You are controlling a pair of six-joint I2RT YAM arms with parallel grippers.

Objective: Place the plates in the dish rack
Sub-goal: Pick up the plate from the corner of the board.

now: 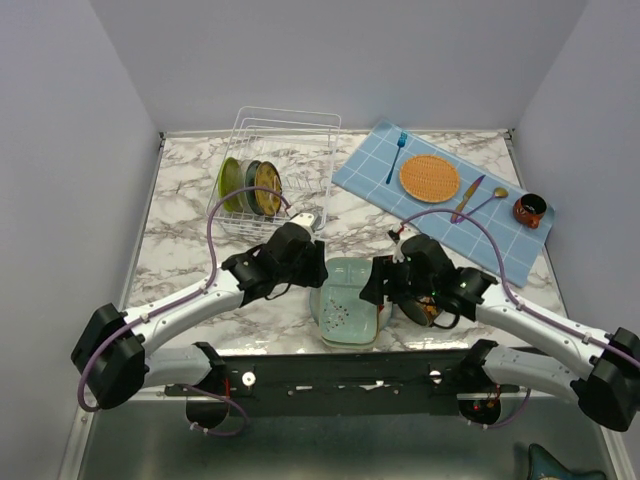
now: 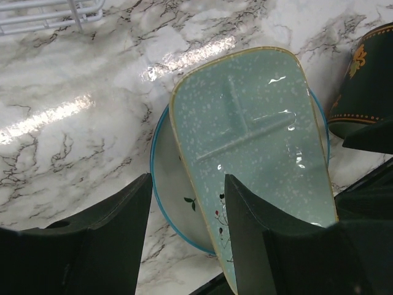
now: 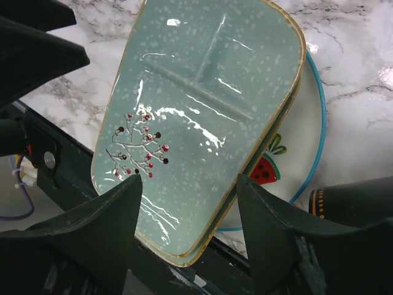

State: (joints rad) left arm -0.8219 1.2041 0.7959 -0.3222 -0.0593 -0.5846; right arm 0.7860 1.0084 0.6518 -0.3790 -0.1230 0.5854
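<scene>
Plates (image 1: 252,187), three of them, stood in the dish rack (image 1: 290,135) in the top view. The mint-green plate (image 1: 348,315) lay at the near edge of the counter (image 1: 180,250), between both arms. The left wrist view showed the left claw (image 2: 187,227) open over its edge, with the watermelon plate (image 2: 172,184) underneath. The right wrist view showed the right claw (image 3: 190,215) open too. It seemed best for one claw to pinch only the top plate's rim and lift slowly.

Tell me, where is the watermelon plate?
Right wrist view: the watermelon plate lies under the green plate, peeking out on its right, beside the dark mug.
</scene>
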